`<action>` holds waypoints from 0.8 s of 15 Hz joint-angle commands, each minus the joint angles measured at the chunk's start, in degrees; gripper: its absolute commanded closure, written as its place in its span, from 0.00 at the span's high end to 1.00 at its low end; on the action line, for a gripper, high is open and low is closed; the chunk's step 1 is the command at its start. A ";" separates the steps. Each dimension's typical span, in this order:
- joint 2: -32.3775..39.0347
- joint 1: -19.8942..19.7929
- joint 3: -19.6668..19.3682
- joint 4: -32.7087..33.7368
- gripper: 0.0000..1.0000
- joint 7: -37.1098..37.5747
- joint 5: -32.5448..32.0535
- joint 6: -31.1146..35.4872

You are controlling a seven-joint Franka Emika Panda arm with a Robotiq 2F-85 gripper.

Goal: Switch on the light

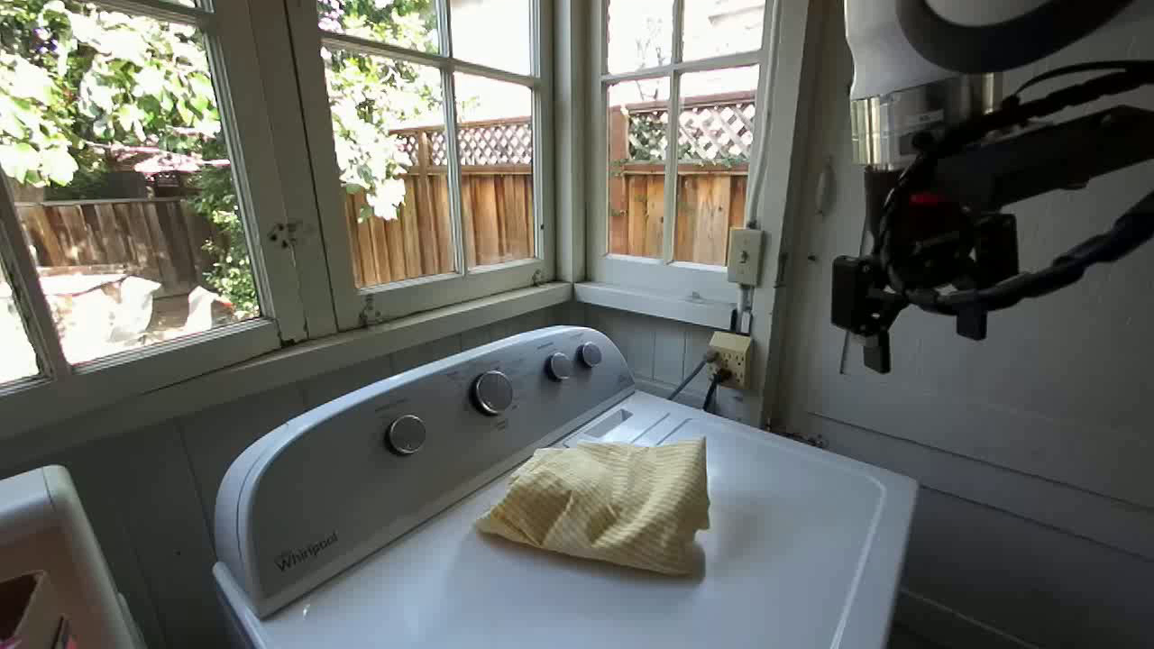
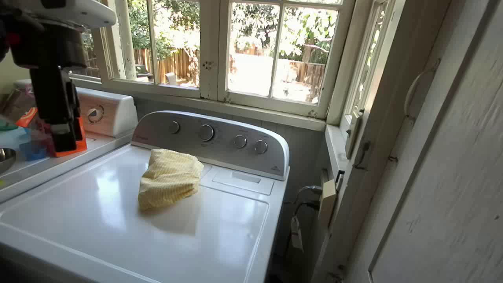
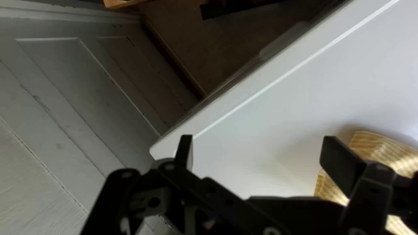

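Light switch, one: small cream box at the far right, beside the window, just above the outlet. Setting too small to read; the light itself is out of view.

My claw, one: fingers spread apart, nothing between them, well away from the switch.

Progress, as I judge it: nothing done; reaching the switch and flipping it both remain.

Counter, one: white and glossy, bearing a crumpled yellow striped cloth, with a grey washer panel and its four knobs along the far edge.

Room: sunlit wooden fence outside; pale door at right; another white machine at far left.
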 commanded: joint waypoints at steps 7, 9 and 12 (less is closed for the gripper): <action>0.60 0.62 -0.34 0.14 1.00 0.79 -0.54 0.38; 2.95 0.67 0.46 0.69 1.00 1.86 0.00 2.53; 7.53 0.86 0.98 1.55 1.00 3.90 2.06 8.57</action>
